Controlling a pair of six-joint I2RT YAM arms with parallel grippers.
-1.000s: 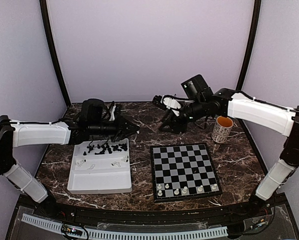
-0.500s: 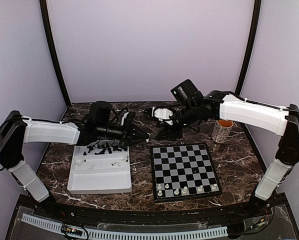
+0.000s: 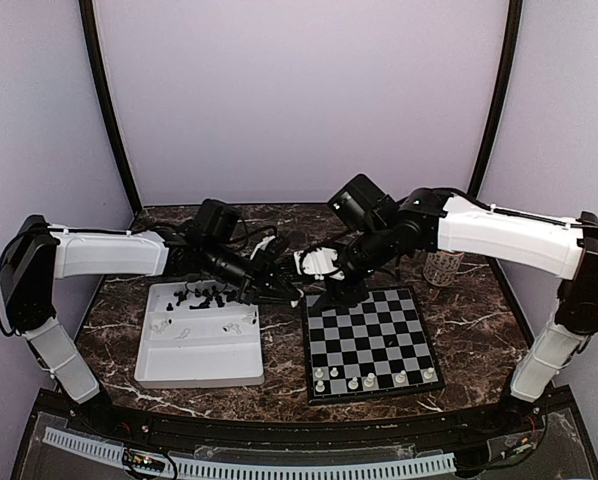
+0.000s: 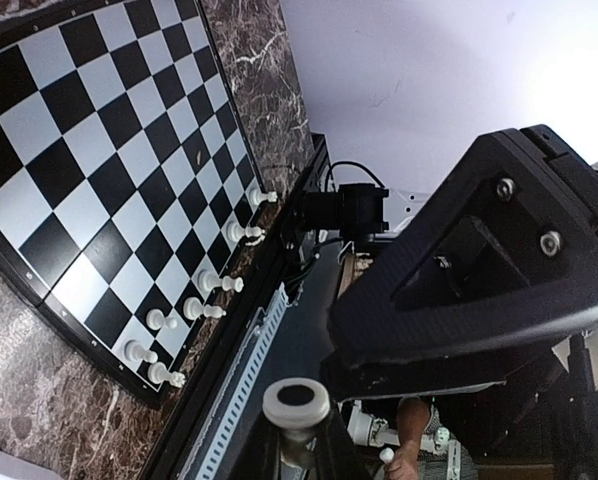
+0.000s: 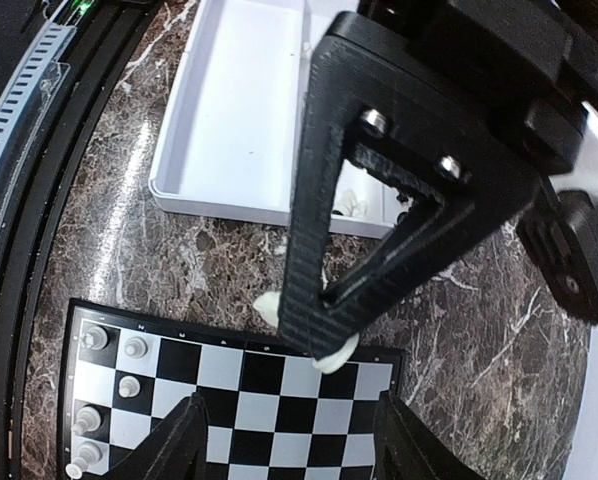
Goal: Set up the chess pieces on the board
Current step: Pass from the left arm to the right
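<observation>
Lavender walls (image 3: 299,100) enclose a dark marble table (image 3: 284,360). Top view: a white rectangular plastic tray (image 3: 199,375), with small black plastic chess pieces (image 3: 214,295) at its far end, lies left of the flat black-and-pale checkerboard (image 3: 374,340), whose near row carries small white plastic pieces (image 3: 369,380). The left gripper (image 3: 284,290) and right gripper (image 3: 329,288) meet just beside the checkerboard's far left corner. Left wrist view: the left gripper, nearly closed, pinches a white round-headed chess piece (image 4: 297,402), its base toward the camera, with the checkerboard (image 4: 99,150) beyond. Right wrist view: the right gripper (image 5: 294,445) stands wide and empty, squares showing between its fingers. The held piece (image 5: 331,355) projects on both sides of the left gripper's finger (image 5: 311,200), its long axis apparently slanted rather than upright, over the checkerboard's left edge near the far corner. The left arm is nearer. Placing probably requires righting the piece, possibly by transfer.
</observation>
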